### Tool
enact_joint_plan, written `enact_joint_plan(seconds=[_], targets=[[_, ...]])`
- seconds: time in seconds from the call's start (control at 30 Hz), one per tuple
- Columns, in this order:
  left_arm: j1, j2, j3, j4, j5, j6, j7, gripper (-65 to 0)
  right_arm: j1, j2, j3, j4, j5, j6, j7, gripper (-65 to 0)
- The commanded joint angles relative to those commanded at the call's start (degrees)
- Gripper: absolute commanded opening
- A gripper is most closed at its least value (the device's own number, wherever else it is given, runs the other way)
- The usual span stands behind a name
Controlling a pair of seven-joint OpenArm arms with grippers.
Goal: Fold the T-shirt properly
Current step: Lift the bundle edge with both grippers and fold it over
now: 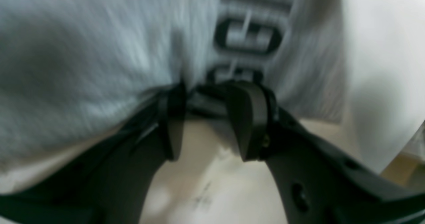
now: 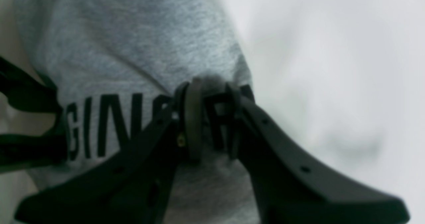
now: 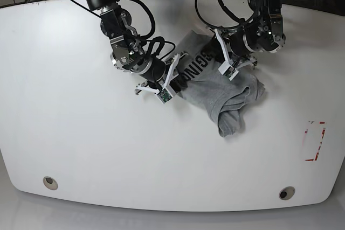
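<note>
- Two end effectors are at the cloth, and I judge the step in hand to be setting up or correcting the grips before a proper fold.
- My left end effector point(image 1: 207, 99) is moderately wide, its tips apart above the T-shirt point(image 3: 207, 87); in its wrist view, grey cloth and black letters show beyond and between the fingers.
- My right end effector point(image 2: 212, 89) is narrower, but I see a gap between its tips; it sits at the shirt's edge, over the lettering. I can't make out any cloth firmly pinched in either.
- The shirt lies bunched on the surface point(image 3: 108, 144), reaching from beneath the right end effector across and past the left one, with a crumpled flap out ahead of the left.
- No neat fold shows, so I judge the job to be early on.
- Next I'd want each end effector to take a single clear edge, then draw them apart to flatten the bunching. Closing on the creases as they lie could catch several layers and fix the wrinkles into the fold.
</note>
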Motion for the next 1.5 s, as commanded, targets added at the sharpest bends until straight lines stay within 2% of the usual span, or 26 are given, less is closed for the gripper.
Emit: enact_joint_plan(seconds=[0.37, 0.53, 0.67, 0.77, 1.0, 1.1, 1.23, 1.5], targets=[[-2.4, -8.1, -1.5, -0.2, 0.4, 0.0, 0.2, -41.7, -10.0, -0.6, -0.4, 7.7, -0.1, -0.44, 0.0, -54.9], [-3.8, -11.4, -1.5, 0.3, 0.3, 0.0, 0.2, -41.7, -12.3, -3.2, -0.4, 10.5, -0.3, -0.44, -0.1, -54.9], [-5.1, -12.9, -1.6, 2.7, 0.3, 0.0, 1.3, -41.7, -12.7, -3.3, -0.4, 12.7, -0.3, -0.44, -0.1, -54.4], [-6.1, -13.7, -1.6, 6.1, 0.3, 0.0, 4.0, -41.7, -12.5, -3.3, -0.2, 14.2, -0.3, -0.44, -1.1, -54.2], [-6.0, -12.8, -1.2, 14.0, 0.3, 0.0, 5.7, -41.7, -5.6, -3.3, -0.1, 16.1, -0.2, -0.44, -6.0, -54.2], [-4.7, -8.7, -1.1, 14.2, 0.6, 0.0, 5.7, -41.7, -1.8, -3.6, -0.2, 14.2, 0.1, -0.44, -6.2, -54.2], [-2.2, -4.7, -0.4, 14.1, 0.7, 0.0, 5.7, -41.7, 2.9, -4.0, -0.5, 9.3, 0.4, -0.44, -6.2, -54.2], [2.0, -1.2, 3.3, 12.7, 0.8, 0.0, 5.5, -41.7, 9.0, -6.2, -1.5, -1.7, 0.4, 0.0, -6.2, -54.2]])
